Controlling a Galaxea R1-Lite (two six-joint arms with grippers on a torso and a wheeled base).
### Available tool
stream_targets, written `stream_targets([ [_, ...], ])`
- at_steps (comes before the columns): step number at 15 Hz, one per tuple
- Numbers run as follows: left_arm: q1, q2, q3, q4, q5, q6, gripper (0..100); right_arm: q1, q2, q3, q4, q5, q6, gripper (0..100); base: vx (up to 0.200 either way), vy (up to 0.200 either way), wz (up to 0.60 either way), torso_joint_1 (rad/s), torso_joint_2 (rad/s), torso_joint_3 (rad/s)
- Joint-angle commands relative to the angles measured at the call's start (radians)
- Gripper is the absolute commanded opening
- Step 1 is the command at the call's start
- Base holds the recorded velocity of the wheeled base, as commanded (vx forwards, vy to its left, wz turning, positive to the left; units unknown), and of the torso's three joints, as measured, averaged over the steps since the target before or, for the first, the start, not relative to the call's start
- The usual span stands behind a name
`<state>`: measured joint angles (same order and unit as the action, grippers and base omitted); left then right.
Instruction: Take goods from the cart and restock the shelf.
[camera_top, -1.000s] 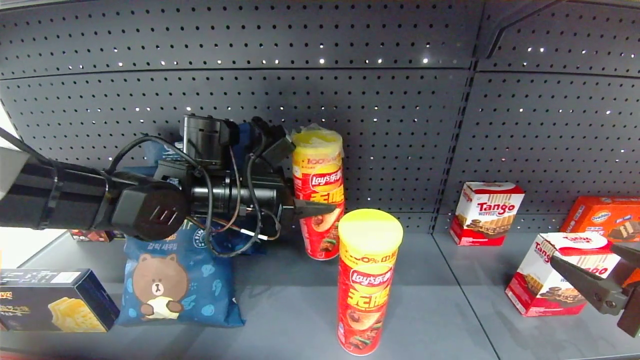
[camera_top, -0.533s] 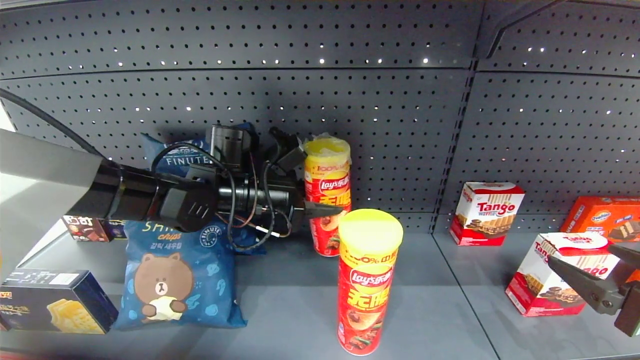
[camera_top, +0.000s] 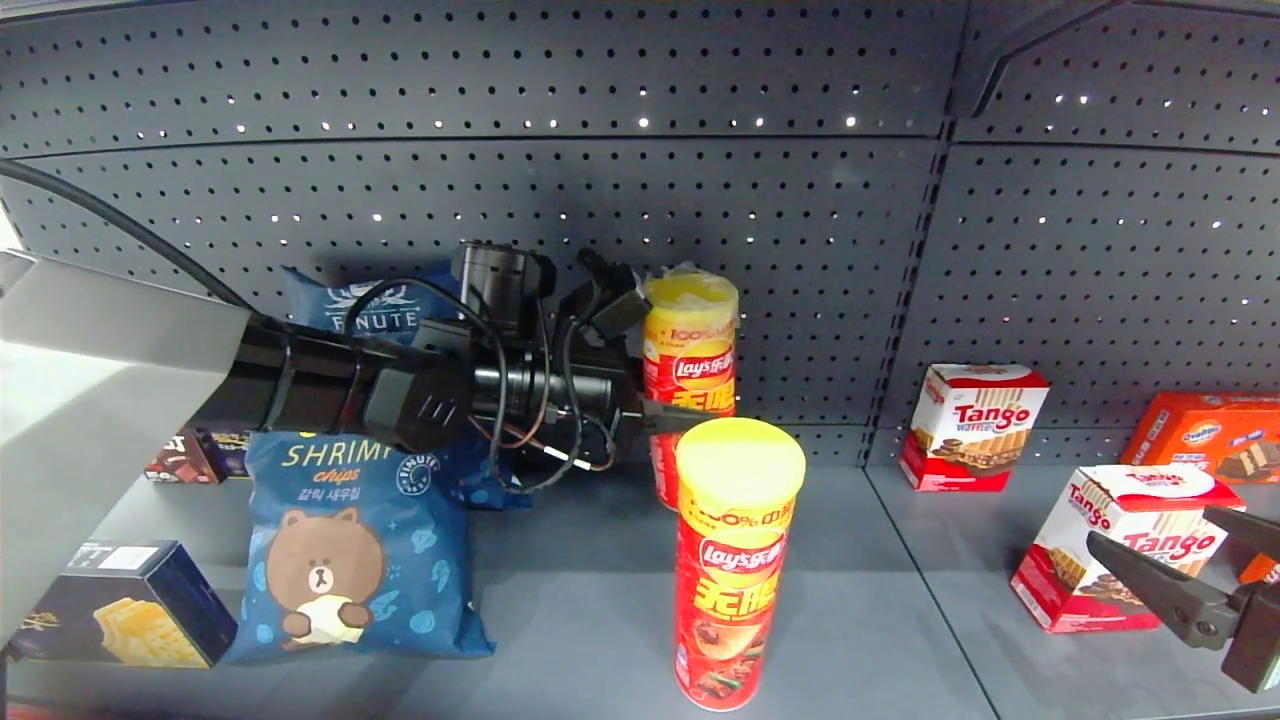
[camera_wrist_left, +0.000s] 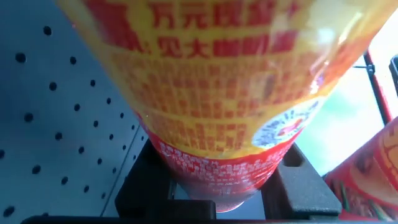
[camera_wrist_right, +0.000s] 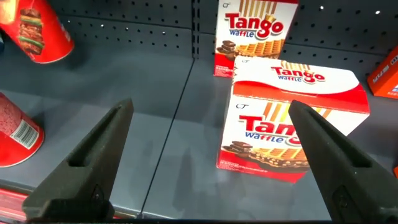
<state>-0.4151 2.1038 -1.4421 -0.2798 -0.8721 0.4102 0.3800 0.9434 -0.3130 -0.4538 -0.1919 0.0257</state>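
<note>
A red and yellow chip can (camera_top: 692, 352) stands upright at the back of the grey shelf (camera_top: 900, 610), with my left gripper (camera_top: 676, 404) shut on its middle. Its base is hidden behind a second, identical can (camera_top: 738, 560) standing nearer the shelf's front. In the left wrist view the held can (camera_wrist_left: 217, 106) runs between the black jaws of the left gripper (camera_wrist_left: 217, 200). My right gripper (camera_top: 1190, 562) hangs open at the lower right, in front of a Tango box (camera_top: 1110, 560). Its fingers (camera_wrist_right: 87, 165) spread wide before that box (camera_wrist_right: 292, 124).
A blue shrimp chips bag (camera_top: 350, 540) lies left of the cans, another bag (camera_top: 370, 312) behind it. A dark box (camera_top: 130, 615) sits at the far left. A second Tango box (camera_top: 975, 425) and an orange box (camera_top: 1210, 435) stand at the right. The perforated back wall (camera_top: 800, 220) closes the shelf.
My left arm has carried the held can to the right and deeper along the back wall, now behind the front can. The right gripper has sunk slightly.
</note>
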Motion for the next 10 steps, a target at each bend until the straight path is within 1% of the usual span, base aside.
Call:
stream_targets([
  [1,-0.002,0.038,-0.044,0.005,0.001,0.001,0,0.0,0.0,0.002,0.0,0.0,0.0,100,0.0,0.0,0.0,0.0,0.0,0.0],
  [6,0.006,0.077,-0.069,0.005,0.001,0.001,0,0.0,0.003,0.008,0.0,0.003,0.0,100,0.0,0.0,0.0,0.0,0.0,0.0],
  [7,0.007,0.084,-0.07,0.005,0.001,0.004,0,0.0,0.003,0.009,0.0,0.003,0.0,100,0.0,0.0,0.0,0.0,0.0,0.0],
  [8,0.009,0.087,-0.07,0.005,0.001,0.016,0,0.0,0.002,0.014,0.0,0.002,0.0,100,0.0,0.0,0.0,0.0,0.0,0.0],
  [10,0.01,0.087,-0.067,0.007,0.001,0.018,0,0.0,0.002,0.022,0.0,0.003,0.0,100,0.0,0.0,0.0,0.0,0.0,0.0],
])
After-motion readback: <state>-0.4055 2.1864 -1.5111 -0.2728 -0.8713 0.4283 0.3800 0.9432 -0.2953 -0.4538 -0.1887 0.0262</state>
